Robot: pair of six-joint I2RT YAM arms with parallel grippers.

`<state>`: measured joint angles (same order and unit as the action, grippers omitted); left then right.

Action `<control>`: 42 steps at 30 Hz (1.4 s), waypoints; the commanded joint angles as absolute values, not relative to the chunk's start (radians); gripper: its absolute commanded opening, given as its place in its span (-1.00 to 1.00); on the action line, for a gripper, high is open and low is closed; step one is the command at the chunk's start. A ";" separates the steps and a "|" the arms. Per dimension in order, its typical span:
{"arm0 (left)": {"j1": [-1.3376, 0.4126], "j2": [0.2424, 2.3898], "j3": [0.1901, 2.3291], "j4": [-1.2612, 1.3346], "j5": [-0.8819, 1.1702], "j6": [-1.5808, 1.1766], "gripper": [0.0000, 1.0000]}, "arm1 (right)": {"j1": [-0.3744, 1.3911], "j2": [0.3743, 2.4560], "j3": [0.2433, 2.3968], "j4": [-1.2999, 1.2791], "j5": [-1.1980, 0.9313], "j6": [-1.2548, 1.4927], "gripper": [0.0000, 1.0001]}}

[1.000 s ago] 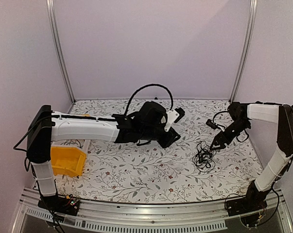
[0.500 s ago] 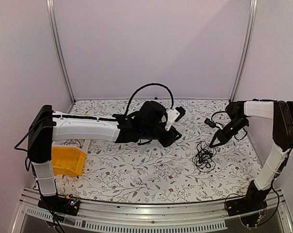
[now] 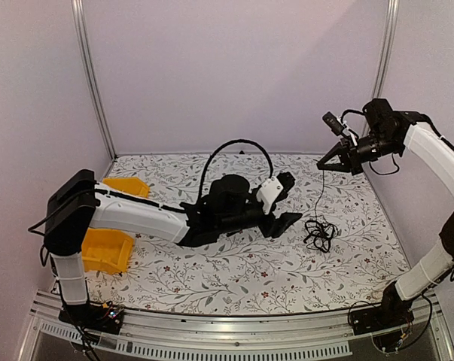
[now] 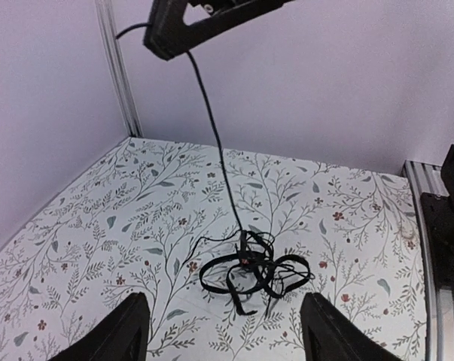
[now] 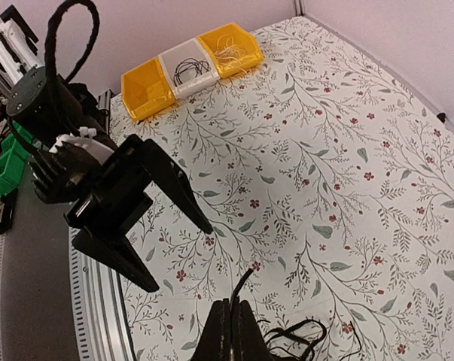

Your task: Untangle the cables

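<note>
Floral-patterned table (image 3: pixel 211 278) bears the cables (image 3: pixel 318 233) as a knotted heap near its right side, one strand (image 4: pixel 211 120) held taut above it by the clenched right gripper (image 3: pixel 322 163), left gripper (image 3: pixel 289 200) spread empty alongside; untangling judged barely begun.

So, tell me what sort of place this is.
Probably a robot lab test cell: left arm and right arm bolted along an aluminium rail, plain walls with metal posts, yellow parts bins and cables on a floral tablecloth.
</note>
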<state>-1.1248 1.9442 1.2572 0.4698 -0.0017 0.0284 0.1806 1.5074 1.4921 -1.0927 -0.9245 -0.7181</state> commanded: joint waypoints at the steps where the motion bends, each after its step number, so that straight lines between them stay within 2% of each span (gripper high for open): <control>1: -1.152 2.001 1.321 0.715 0.002 0.137 0.39 | 0.228 1.546 1.638 -1.149 -1.024 -0.718 -1.00; 6: -1.152 2.170 1.444 0.836 0.025 0.206 0.32 | 0.251 1.603 1.741 -1.189 -1.101 -0.724 -1.00; 8: -1.152 2.244 1.511 0.838 0.037 0.202 0.19 | 0.261 1.618 1.779 -1.197 -1.109 -0.721 -1.00; 11: -1.147 2.343 1.571 0.879 0.004 0.181 -0.22 | 0.267 1.637 1.875 -1.242 -1.110 -0.730 -1.00; 14: -1.137 2.422 1.588 0.938 -0.036 0.137 -0.75 | 0.266 1.664 2.041 -1.336 -1.102 -0.799 -1.00; 15: -1.134 2.445 1.599 0.948 -0.058 0.124 -0.80 | 0.265 1.670 2.093 -1.339 -1.092 -0.815 -1.00; 18: -1.123 2.497 1.632 0.944 -0.064 0.102 -0.84 | 0.267 1.661 2.221 -1.281 -1.079 -0.791 -1.00; 23: -1.117 2.566 1.724 0.879 -0.064 0.087 -0.87 | 0.266 1.562 2.276 -0.996 -1.069 -0.638 -1.00; 24: -1.116 2.580 1.743 0.864 -0.063 0.078 -0.88 | 0.265 1.559 2.356 -0.989 -1.073 -0.597 -1.00; 26: -1.114 2.606 1.771 0.835 -0.057 0.062 -0.89 | 0.264 1.602 2.496 -0.997 -1.082 -0.556 -1.00; 30: -1.114 2.644 1.805 0.790 -0.052 0.038 -0.91 | 0.213 1.615 2.577 -0.877 -1.165 -0.434 -1.00; 34: -1.115 2.656 1.797 0.770 -0.045 0.019 -0.91 | 0.122 1.622 2.583 -0.764 -1.258 -0.269 -1.00; 36: -1.115 2.636 1.761 0.773 -0.044 0.013 -0.93 | 0.113 1.622 2.565 -0.775 -1.230 -0.274 -1.00; 42: -1.114 2.436 1.441 0.865 -0.086 0.022 -0.91 | 0.114 1.576 2.314 -0.770 -1.084 -0.356 -1.00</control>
<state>-1.1252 2.5813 1.6154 0.8116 -0.0586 0.0277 0.1177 1.5826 2.4428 -0.7876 -1.1828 -0.3546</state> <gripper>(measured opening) 0.038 0.017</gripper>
